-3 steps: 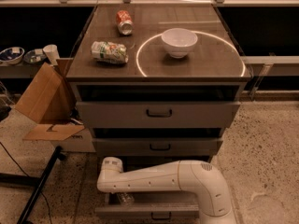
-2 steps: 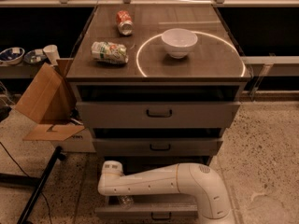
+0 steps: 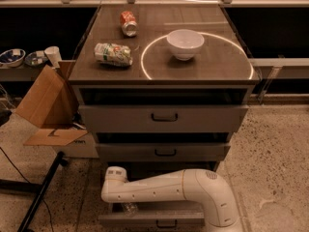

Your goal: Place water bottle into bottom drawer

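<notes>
The bottom drawer (image 3: pixel 154 220) is pulled out at the foot of the grey cabinet, its narrow front and small dark handle at the lower edge of the camera view. My white arm lies across it from the right. My gripper (image 3: pixel 126 206) hangs below the wrist on the left, reaching down into the drawer and mostly hidden by the arm. A small clear, glinting piece under the wrist looks like the water bottle (image 3: pixel 130 209), inside the drawer's left part. The rest of it is hidden.
On the cabinet top stand a white bowl (image 3: pixel 185 43), a red soda can (image 3: pixel 128 23) lying on its side and a white-and-green labelled container (image 3: pixel 113 54). The two upper drawers (image 3: pixel 164 117) are slightly open. A cardboard box (image 3: pixel 46 105) and a dark stand leg (image 3: pixel 41 192) are on the left.
The wrist end of my arm has sunk a little toward the bottom drawer. Nothing on the cabinet top has moved.
</notes>
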`<state>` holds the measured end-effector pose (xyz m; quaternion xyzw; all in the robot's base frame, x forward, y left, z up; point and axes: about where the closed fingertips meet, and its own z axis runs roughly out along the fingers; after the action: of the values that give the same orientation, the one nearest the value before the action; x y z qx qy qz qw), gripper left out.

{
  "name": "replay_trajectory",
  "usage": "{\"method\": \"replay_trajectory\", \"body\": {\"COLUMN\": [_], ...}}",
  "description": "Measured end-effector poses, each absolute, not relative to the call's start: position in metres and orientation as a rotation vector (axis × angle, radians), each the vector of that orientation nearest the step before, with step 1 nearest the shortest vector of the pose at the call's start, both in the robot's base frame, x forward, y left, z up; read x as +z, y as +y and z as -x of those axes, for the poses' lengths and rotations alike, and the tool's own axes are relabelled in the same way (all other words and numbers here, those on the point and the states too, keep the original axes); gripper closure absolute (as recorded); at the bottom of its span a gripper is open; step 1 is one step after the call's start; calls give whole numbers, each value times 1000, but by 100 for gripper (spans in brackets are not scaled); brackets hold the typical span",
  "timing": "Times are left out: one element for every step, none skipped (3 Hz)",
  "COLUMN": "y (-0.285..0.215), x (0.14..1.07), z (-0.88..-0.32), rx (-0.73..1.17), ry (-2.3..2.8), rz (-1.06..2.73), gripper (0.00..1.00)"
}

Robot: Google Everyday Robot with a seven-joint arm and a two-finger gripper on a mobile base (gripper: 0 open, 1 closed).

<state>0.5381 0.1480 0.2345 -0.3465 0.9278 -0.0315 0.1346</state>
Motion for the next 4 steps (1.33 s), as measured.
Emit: {"method": "replay_trajectory", "body": {"y": [148, 148, 148, 148], "x": [235, 235, 235, 235], "z": [-538, -538, -538, -538], "rx": [-91, -91, -91, -90], "ry": [2689, 2689, 2689, 2689], "rz": [1004, 1004, 1004, 1002], "gripper": [59, 36, 12, 0]}}
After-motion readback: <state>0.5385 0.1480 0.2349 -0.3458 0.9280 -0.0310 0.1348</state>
